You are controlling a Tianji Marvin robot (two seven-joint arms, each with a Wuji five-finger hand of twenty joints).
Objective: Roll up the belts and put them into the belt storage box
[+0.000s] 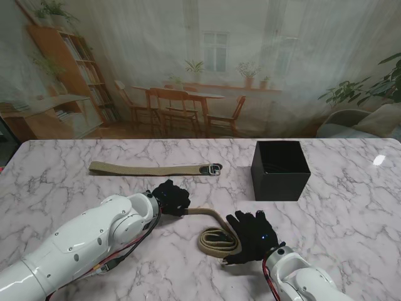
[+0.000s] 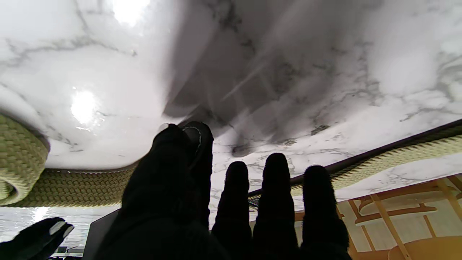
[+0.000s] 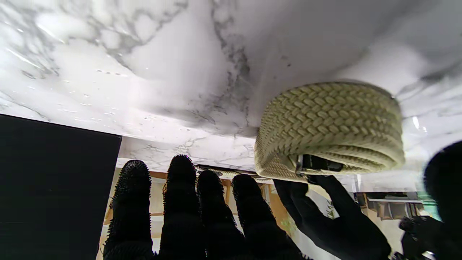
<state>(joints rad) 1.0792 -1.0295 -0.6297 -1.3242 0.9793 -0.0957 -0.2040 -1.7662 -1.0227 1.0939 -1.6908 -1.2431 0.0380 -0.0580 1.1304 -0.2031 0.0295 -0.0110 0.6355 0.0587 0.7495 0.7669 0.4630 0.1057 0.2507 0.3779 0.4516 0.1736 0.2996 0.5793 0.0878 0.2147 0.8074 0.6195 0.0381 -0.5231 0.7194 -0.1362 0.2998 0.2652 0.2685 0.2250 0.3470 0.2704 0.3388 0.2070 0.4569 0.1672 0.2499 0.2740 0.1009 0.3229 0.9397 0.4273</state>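
We see the black belt storage box (image 1: 280,170) far right, its inside too dark to read. Our right hand (image 1: 250,237) rests spread beside the part-rolled belt (image 1: 216,240); our left hand (image 1: 171,197) presses its tail. A second belt (image 1: 153,168) lies flat, at the back, left of centre.

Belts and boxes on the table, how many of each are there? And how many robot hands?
Belts: 2, a flat belt farther from me and a partly rolled belt between the hands.
Black boxes: 1, the belt storage box.
Robot hands: 2, the left hand and the right hand.
Total: 5.
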